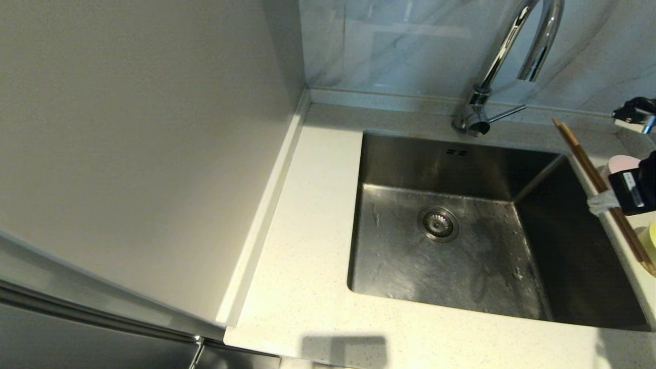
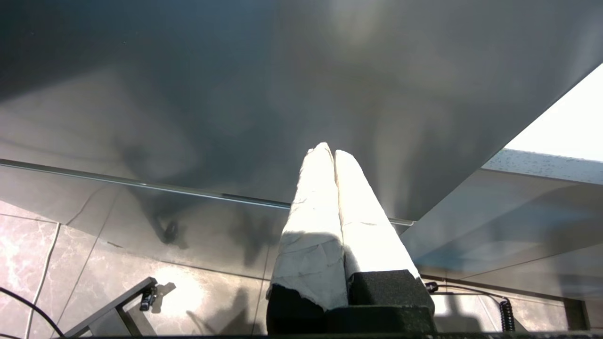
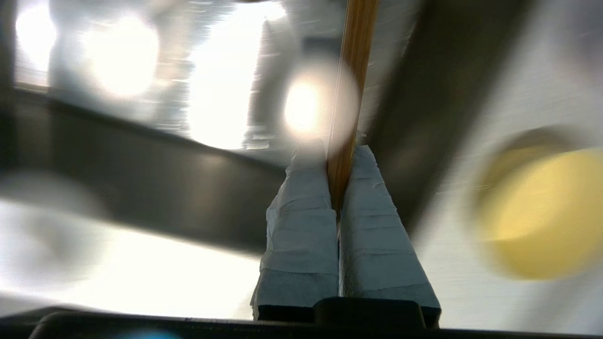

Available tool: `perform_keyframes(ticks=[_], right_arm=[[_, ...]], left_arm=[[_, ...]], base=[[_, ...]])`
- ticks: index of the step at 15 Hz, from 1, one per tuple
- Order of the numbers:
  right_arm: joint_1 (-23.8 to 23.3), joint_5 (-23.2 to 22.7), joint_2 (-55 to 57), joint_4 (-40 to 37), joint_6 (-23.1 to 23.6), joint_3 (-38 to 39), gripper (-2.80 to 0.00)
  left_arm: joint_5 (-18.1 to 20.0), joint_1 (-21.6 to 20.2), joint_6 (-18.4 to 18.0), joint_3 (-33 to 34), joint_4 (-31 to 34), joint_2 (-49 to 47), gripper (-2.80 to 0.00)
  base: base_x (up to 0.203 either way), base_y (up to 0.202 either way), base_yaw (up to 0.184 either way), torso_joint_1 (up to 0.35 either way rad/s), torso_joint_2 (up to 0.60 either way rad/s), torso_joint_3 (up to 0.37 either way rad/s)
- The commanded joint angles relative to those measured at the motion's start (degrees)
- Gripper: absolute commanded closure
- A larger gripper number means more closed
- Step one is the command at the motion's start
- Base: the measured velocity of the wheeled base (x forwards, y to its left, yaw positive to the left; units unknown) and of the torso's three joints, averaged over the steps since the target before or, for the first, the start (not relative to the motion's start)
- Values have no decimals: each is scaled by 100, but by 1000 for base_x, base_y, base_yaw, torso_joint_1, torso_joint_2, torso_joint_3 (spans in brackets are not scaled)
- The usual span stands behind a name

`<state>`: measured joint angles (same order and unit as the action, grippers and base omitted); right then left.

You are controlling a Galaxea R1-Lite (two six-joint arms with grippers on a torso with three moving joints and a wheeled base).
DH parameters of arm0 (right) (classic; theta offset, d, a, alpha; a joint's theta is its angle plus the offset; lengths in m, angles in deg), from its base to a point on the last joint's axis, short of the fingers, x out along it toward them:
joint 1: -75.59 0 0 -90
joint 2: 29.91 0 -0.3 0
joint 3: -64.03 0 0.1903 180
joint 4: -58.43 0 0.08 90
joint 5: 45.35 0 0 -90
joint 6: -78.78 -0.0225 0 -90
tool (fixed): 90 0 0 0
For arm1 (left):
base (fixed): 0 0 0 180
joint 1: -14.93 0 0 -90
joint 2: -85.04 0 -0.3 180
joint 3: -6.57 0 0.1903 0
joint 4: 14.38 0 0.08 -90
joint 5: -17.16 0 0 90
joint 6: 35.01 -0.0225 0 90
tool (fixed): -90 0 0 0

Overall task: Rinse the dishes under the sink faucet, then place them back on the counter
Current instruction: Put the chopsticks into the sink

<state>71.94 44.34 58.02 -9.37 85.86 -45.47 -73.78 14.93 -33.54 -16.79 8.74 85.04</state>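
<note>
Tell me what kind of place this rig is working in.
Most likely a home-style kitchen: a stainless sink set into a speckled off-white counter, a chrome gooseneck faucet against a marbled backsplash, and wooden chopsticks in the right gripper at the basin's right edge.

Your widest free room is the sink (image 1: pixel 461 246) basin — only the drain strainer (image 1: pixel 438 223) sits on its floor. At the far rim the faucet (image 1: pixel 512 56) arches over the basin, its side lever (image 1: pixel 505 113) jutting right. On the right rim the right gripper (image 1: pixel 602 202), clamped on the chopsticks (image 1: pixel 589 169), crowds the passage — pink bowl (image 1: pixel 622 165) and yellow-green bowl (image 1: pixel 650 241) beside it. The left counter (image 1: pixel 307 230) ends at a wall panel (image 1: pixel 143 154).
</note>
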Motion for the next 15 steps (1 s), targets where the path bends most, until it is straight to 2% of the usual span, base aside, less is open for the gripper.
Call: perform_keyframes(ticks=[1, 3, 5, 8, 12, 15], right_arm=[[495, 119, 242, 0, -1008, 267, 0], [255, 166, 622, 400, -1062, 525, 0], [45, 168, 974, 1236, -1014, 890, 0], [27, 141, 1176, 2057, -473, 1410, 0], [79, 211, 879, 2085, 195, 1527, 0], [197, 455, 1127, 2111, 382, 1489, 0]], left_arm=[[-3, 0, 2, 0, -2, 18, 0], [-3, 0, 2, 0, -2, 18, 0], [-3, 0, 2, 0, -2, 18, 0], [-3, 0, 2, 0, -2, 18, 0], [-3, 0, 2, 0, -2, 18, 0], [-3, 0, 2, 0, -2, 18, 0]], base=[[0, 0, 0, 0, 0, 0], [0, 0, 0, 0, 0, 0], [0, 0, 0, 0, 0, 0], [0, 0, 0, 0, 0, 0], [0, 0, 0, 0, 0, 0], [0, 0, 0, 0, 0, 0]])
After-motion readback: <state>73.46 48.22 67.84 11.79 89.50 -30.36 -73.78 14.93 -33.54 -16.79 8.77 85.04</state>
